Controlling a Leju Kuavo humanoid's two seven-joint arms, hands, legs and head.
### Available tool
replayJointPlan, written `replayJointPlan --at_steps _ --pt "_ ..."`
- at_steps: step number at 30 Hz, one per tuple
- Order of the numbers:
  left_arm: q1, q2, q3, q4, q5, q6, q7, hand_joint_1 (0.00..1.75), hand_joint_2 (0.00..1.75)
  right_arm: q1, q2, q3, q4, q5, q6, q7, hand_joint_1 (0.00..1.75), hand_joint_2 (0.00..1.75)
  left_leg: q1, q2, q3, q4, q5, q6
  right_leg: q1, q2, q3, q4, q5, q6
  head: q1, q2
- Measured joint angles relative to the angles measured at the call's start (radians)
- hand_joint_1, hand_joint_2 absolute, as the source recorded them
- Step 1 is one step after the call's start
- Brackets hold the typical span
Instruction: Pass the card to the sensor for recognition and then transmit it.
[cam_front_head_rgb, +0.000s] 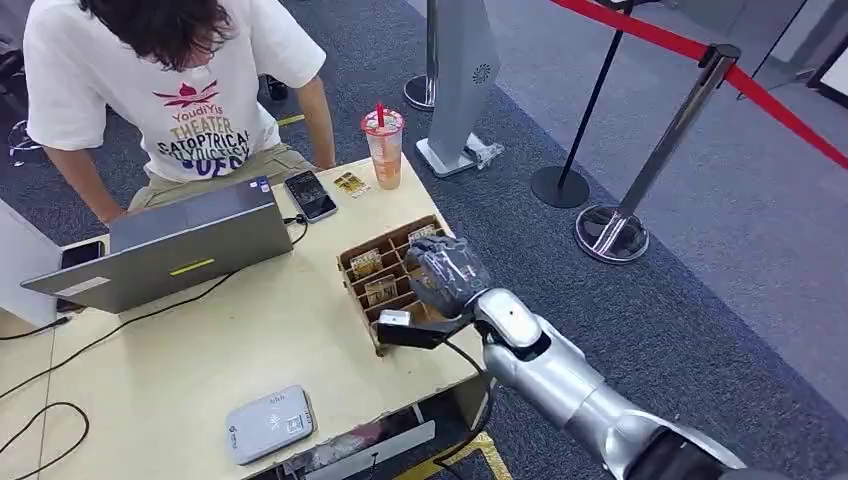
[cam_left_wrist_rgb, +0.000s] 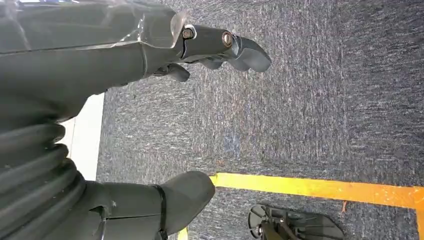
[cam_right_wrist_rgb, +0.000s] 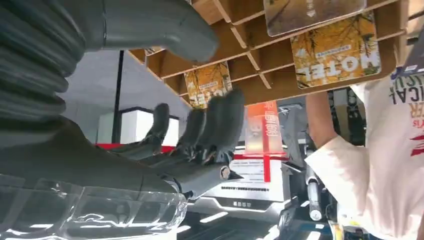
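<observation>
Right hand (cam_front_head_rgb: 445, 272), fingers apart and empty, hovers at centre frame over the wooden card box (cam_front_head_rgb: 352, 262) holding the cards (cam_front_head_rgb: 366, 263); I'd say it must next pinch one and carry it to the grey sensor (cam_front_head_rgb: 269, 422) at lower left.

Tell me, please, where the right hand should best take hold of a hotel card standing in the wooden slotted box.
Probably the card's exposed top edge, pinched across its thin faces from above: it stands upright in the wooden slotted box, whose dividers hide its lower part. The right hand hovers over the box, fingers apart.
</observation>
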Motion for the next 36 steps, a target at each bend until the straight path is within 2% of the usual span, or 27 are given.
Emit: replayJointPlan --at_steps 3,5,7,14,18,21,23,36 --pt "0.0 0.003 0.0 0.0 0.002 0.0 0.006 0.0 1.75 -0.001 -0.006 -0.002 0.008 -0.002 0.001 -0.01 0.73 1.75 0.0 0.0 0.0 0.0 0.0 0.0 0.0 0.0 0.0 0.0 0.0 0.0 0.0 0.0" --pt "0.0 0.004 0.0 0.0 0.005 0.0 0.006 0.0 1.75 -0.009 -0.006 -0.002 0.019 -0.01 0.004 -0.018 0.61 1.75 0.0 0.0 0.0 0.0 0.0 0.001 0.0 0.0 0.0 0.0 0.0 0.0 0.0 0.0" --pt "0.0 0.004 0.001 0.0 0.006 0.0 0.005 0.0 1.75 -0.017 -0.006 -0.002 0.031 -0.014 0.004 -0.02 0.61 1.75 0.0 0.0 0.0 0.0 -0.001 0.001 0.0 0.0 0.0 0.0 0.0 0.0 0.0 0.0" --pt "0.002 0.004 0.002 0.0 0.006 0.0 0.004 0.0 1.75 -0.021 -0.006 -0.002 0.039 -0.014 0.001 -0.021 0.63 1.75 0.0 0.0 0.0 0.0 0.0 0.001 0.0 0.0 0.0 0.0 0.0 0.0 0.0 0.0" --pt "0.007 0.004 0.002 0.0 0.004 0.001 -0.004 0.0 1.75 -0.019 -0.011 -0.005 0.066 -0.019 -0.018 -0.024 0.77 1.75 0.0 0.0 0.0 0.0 -0.001 0.001 0.0 0.0 0.0 0.0 0.0 0.0 0.0 0.0" --pt "0.007 0.004 0.002 0.0 0.004 0.001 -0.004 0.0 1.75 -0.018 -0.016 -0.007 0.073 -0.02 -0.02 -0.024 0.79 1.75 0.0 0.0 0.0 0.0 -0.001 0.001 0.0 0.0 0.0 0.0 0.0 0.0 0.0 0.0" --pt "0.007 0.004 0.002 0.0 0.004 0.001 -0.004 0.0 1.75 -0.018 -0.019 -0.008 0.078 -0.021 -0.02 -0.024 0.89 1.75 0.0 0.0 0.0 0.0 -0.001 0.001 0.0 0.0 0.0 0.0 0.0 0.0 0.0 0.0" --pt "0.007 0.004 0.002 0.0 -0.003 0.001 -0.009 0.0 1.75 -0.008 -0.045 -0.032 0.095 -0.035 -0.024 -0.022 0.79 1.75 0.0 0.0 0.0 0.0 -0.001 0.001 0.0 0.0 0.0 0.0 0.0 0.0 0.0 0.0"
